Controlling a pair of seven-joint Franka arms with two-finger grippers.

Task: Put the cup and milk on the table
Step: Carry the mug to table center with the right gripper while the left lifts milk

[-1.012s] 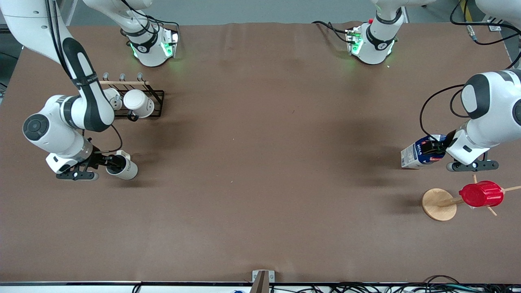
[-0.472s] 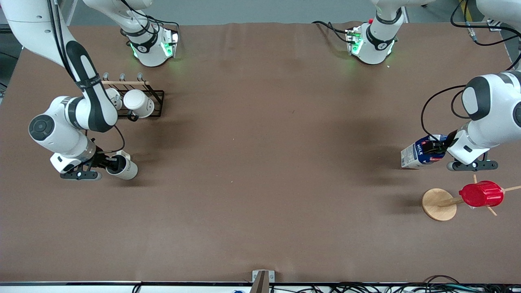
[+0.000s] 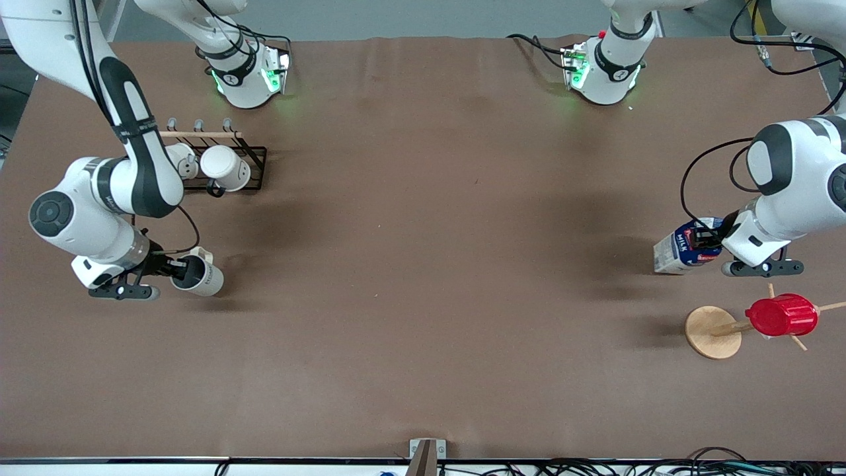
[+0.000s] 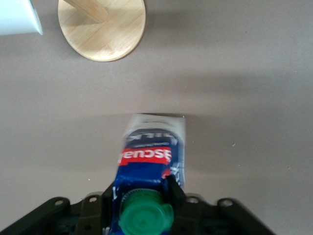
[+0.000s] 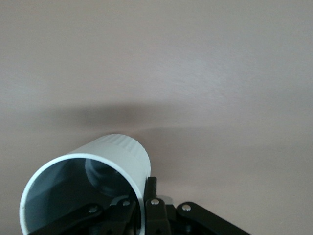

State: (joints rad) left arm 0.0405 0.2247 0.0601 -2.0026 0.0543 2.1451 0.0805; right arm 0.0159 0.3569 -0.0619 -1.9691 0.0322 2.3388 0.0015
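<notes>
The cup, off-white with a grey inside, is tilted over the table at the right arm's end. My right gripper is shut on its rim, one finger inside and one outside; the right wrist view shows the cup pinched at the wall. The milk, a blue and white carton with a red label, leans over the table at the left arm's end. My left gripper is closing on its top, beside the green cap. Whether either thing touches the table I cannot tell.
A black rack with two white mugs stands nearer the robot bases than the cup. A wooden stand with a round base carries a red ribbed cup, nearer the front camera than the milk.
My right gripper with the cup has shifted a little toward the right arm's end and the front camera. The milk carton has barely moved.
</notes>
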